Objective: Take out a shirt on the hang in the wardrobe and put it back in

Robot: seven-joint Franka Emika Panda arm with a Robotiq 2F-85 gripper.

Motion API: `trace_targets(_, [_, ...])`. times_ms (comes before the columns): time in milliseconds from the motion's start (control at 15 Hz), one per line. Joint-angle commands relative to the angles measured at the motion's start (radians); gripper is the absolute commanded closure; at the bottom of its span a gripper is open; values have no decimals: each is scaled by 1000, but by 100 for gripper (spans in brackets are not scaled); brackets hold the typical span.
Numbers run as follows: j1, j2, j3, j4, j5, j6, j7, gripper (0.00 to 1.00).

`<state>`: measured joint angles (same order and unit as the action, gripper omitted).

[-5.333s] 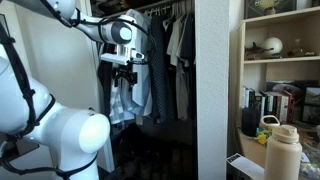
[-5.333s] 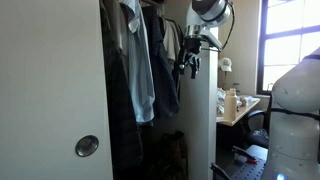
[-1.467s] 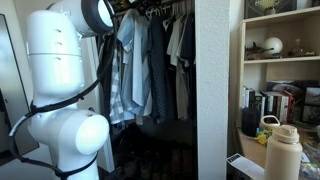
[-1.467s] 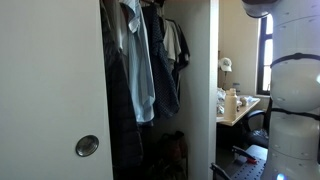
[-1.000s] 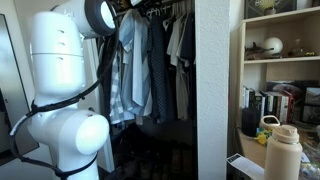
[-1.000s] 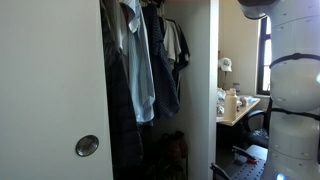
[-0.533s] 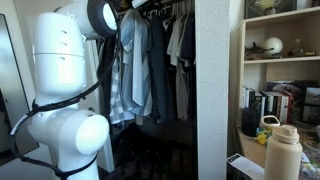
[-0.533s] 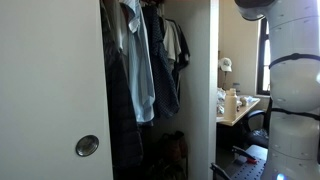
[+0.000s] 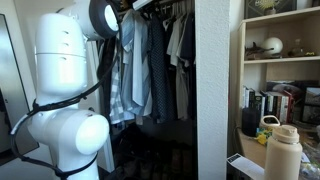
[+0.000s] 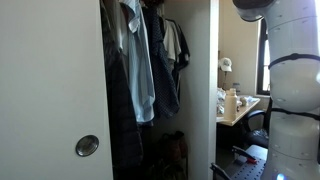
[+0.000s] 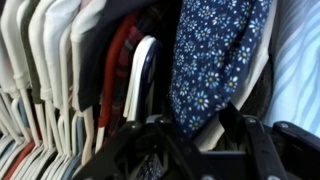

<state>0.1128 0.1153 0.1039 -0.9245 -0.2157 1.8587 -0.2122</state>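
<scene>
There's the patterned blue shirt [image 11: 214, 60], hanging inside the wardrobe [image 9: 208, 100], squeezed against the neighbouring shirts [image 11: 60, 70]. The pincer [image 11: 192, 150] sits right beneath it, fingers spread, gripping nothing. It's tight in there: I reckon it could catch a neighbour, or pull the fabric off its hanger.

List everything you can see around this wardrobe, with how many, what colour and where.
wardrobe: one, dark inside with a white side panel, centre
shirt: one, dusty blue, front of the rail
other shirts: several, grey and pale, along the rail
flower-print fabric: one, dark blue, among the hangers in the wrist view
bookshelf: one, light wood, beside the wardrobe
books: a row, mixed colours, on a lower shelf
bottle: one, beige, in the foreground
round handle: one, silver, on the white door
robot arm: one, white
gripper: one, black, at the hangers; open or shut is unclear
</scene>
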Motion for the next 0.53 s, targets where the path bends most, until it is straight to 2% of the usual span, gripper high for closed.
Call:
trace_targets(0, [-7,11,-1,12,19,16,-5,78])
trace_targets(200, [-8,14,-2,11,16,17,-3,99])
trace_targets(467, [-13,20,-5,15,9,26,0,99])
